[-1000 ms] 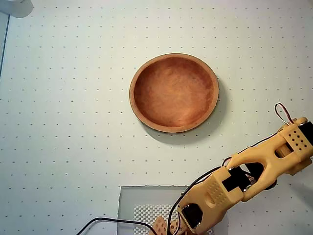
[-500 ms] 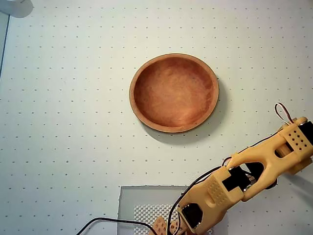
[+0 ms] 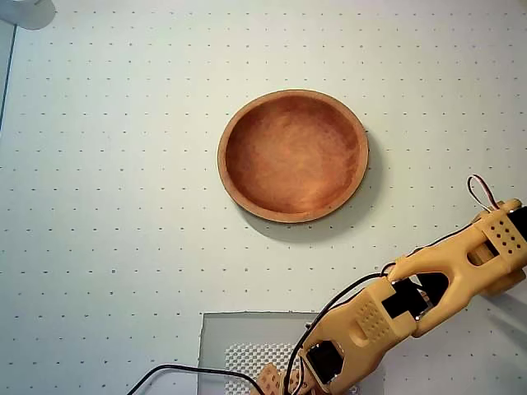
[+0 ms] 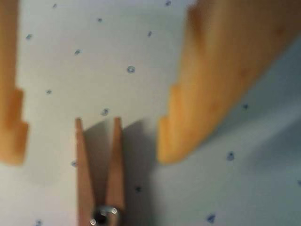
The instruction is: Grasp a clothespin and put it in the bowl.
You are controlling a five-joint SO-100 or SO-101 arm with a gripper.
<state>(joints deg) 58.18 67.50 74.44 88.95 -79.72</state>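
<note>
On the pale dotted table (image 3: 115, 206), going by the overhead view from left to right, the left half is bare sheet with a white rounded object (image 3: 25, 11) cut off at the far left corner. Near the bottom edge lies a grey translucent square plate (image 3: 247, 337) with a perforated patch, and a black cable (image 3: 189, 372) curls across its near side. Further right, toward the middle and the far side, sits the bowl (image 3: 292, 155) — round, reddish-brown wood with a lighter rim, nothing inside it. Well apart from it, at the near right, the orange arm (image 3: 428, 284) stretches diagonally from the plate up toward the right edge, with red and white wires looping off its far end. The arm's body hides the gripper's tip in this view, and the clothespin cannot be seen from above.

The wrist view fills that in. At its left edge one orange finger (image 4: 11, 127) shows as a stepped tip, and the second, broader finger (image 4: 188, 127) comes down from the upper right; between them the gripper (image 4: 89, 143) stands spread wide, pinching nothing. The clothespin (image 4: 99, 174) lies flat on the table in that gap — two slim tan prongs pointing up the picture, slightly splayed, with the metal spring visible at the bottom edge. Its prong tips sit roughly level with the fingertips, a little closer to the right finger than the left, and neither finger touches it.
</note>
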